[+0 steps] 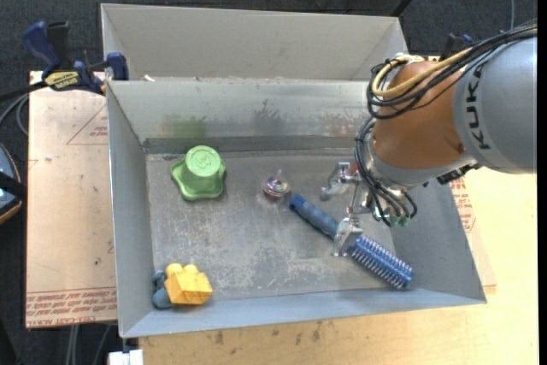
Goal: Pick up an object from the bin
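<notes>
Nearest the camera, a yellow block [186, 284] with a small blue-grey piece [160, 295] against it lies in the bin's [128, 209] front left corner. A blue bristled brush [382, 261] lies front right, just beside the lower finger of the end effector [344, 208]. The end effector's 2 fingers stand spread and I see nothing pinched between them. One is close by the right end of the brush's blue handle [312, 215] lying slantwise mid-floor, and the other is nearer the far wall. That handle looks the likeliest pick. A good grasp would shift the fingers left so they straddle its body across the narrow width, clear of the bristles, and go down to the floor before closing. A pinch at the very tip could let a round thing roll or squirt out. Farther back lie a small mottled top-like thing [275, 186] and a green lobed cap [198, 173], well apart from the work. The arm's orange cover and cables hide the floor under the wrist. I cannot tell whether the lower finger touches the handle or the bristles.
</notes>
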Tool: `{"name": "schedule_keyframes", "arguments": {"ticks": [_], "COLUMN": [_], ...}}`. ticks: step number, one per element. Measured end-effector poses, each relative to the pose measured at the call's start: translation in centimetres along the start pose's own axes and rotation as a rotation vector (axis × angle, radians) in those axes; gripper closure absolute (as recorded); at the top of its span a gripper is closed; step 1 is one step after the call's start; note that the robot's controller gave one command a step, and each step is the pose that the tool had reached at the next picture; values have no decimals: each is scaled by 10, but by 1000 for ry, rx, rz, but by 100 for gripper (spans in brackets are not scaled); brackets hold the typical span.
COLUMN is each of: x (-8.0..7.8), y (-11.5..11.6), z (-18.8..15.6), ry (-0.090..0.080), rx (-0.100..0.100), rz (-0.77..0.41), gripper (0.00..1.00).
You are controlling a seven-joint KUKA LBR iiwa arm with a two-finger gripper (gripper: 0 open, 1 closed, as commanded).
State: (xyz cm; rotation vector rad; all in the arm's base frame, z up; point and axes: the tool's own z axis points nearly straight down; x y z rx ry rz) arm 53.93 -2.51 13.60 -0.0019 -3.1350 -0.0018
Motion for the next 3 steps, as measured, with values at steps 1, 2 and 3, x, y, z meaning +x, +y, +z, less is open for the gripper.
{"name": "schedule_keyframes", "arguments": {"ticks": [1, 2, 3], "x": [4, 4, -4], "y": [2, 1, 4], "z": [56, 54, -70], "ry": [-12, -11, -17], "rx": [-1, -1, 1], "rz": [50, 49, 7], "gripper": [0, 100, 100]}}
